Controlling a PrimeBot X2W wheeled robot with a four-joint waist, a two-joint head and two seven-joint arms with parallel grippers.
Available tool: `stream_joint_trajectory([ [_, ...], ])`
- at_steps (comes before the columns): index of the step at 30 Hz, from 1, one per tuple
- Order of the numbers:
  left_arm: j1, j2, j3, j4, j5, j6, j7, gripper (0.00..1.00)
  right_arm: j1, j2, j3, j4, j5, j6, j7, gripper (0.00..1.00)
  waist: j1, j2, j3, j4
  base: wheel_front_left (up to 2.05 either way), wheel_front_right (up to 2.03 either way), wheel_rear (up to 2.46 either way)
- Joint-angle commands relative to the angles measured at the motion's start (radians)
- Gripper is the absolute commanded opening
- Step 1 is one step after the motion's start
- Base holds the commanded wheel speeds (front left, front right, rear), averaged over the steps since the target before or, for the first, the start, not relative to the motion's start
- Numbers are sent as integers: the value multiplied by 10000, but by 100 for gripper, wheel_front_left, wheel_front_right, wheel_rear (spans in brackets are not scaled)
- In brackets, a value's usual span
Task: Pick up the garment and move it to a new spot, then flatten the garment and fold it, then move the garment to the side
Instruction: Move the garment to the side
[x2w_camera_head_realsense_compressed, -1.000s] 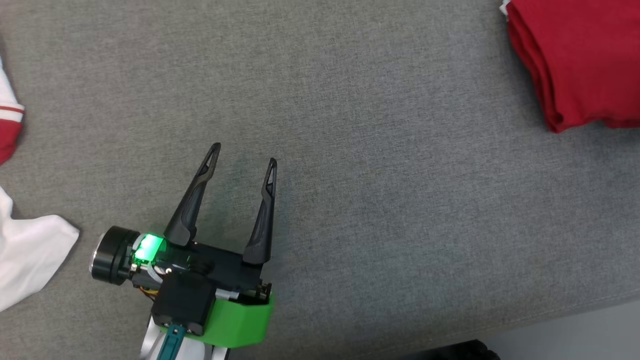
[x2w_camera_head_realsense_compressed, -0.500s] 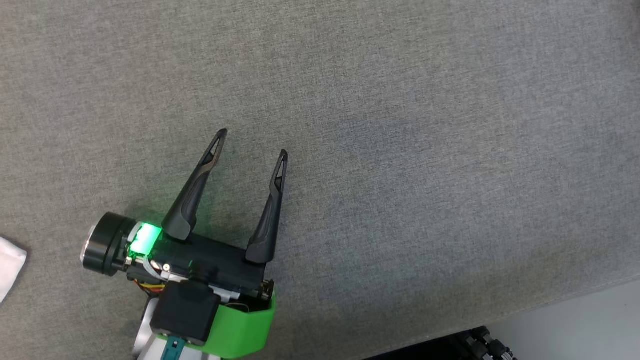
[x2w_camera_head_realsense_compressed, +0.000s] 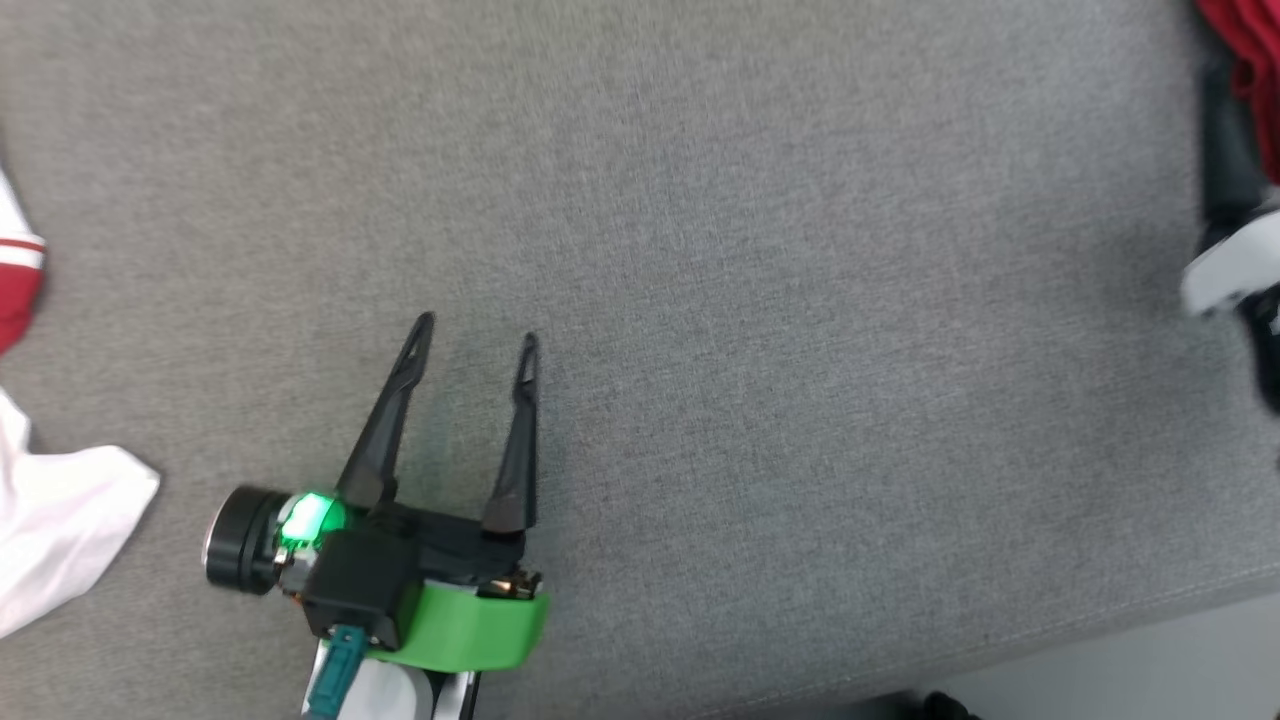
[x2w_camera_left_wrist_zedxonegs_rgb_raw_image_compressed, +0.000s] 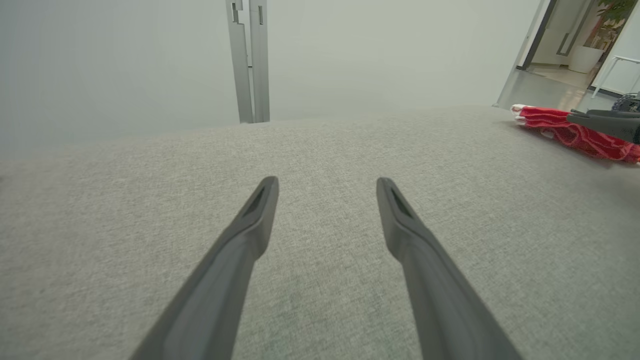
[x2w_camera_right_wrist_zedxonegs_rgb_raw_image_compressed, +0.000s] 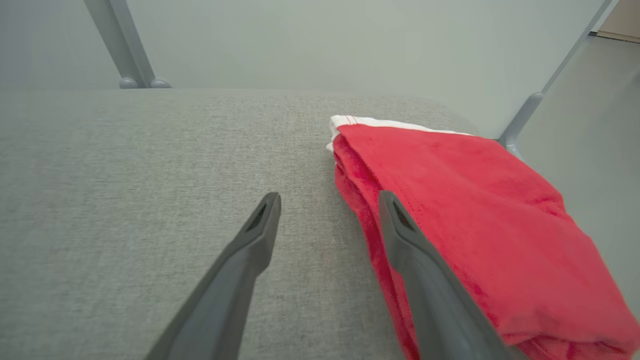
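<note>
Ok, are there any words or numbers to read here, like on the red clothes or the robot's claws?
None can be read. The folded red garment is plain, with a white striped edge; the grey surface is bare fabric; the left claw and right claw carry no lettering; the white cloth at the head view's left edge shows no print.

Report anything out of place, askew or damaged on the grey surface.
Nothing spilled or damaged. The folded red garment lies tidy near the right edge of the grey surface. Only the white cloth at the left looks untidy: loose and unfolded, partly out of frame.
</note>
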Motion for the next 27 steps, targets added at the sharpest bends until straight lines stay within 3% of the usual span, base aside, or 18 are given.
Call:
stream_joint_trajectory([
  [1,299,-97,171,222,-253,94,-6,100,508,165,-107,-313,-61,-14,-25,100,-1,0,-1735,454,0,0,0],
  [6,1034,-372,710,1154,-976,54,-6,100,2435,1224,-370,-1703,-479,-12,-26,100,-1,0,-3121,675,0,0,0],
  [17,2184,-495,1376,2217,-1129,-421,-6,100,6110,3271,-1210,-4466,-2042,-14,-26,100,-1,0,-5410,923,0,0,0],
  [27,3328,-501,1534,1669,-1249,-37,-6,100,8205,3682,-956,-5943,-2576,-7,-27,100,-1,0,-6273,837,0,0,0],
])
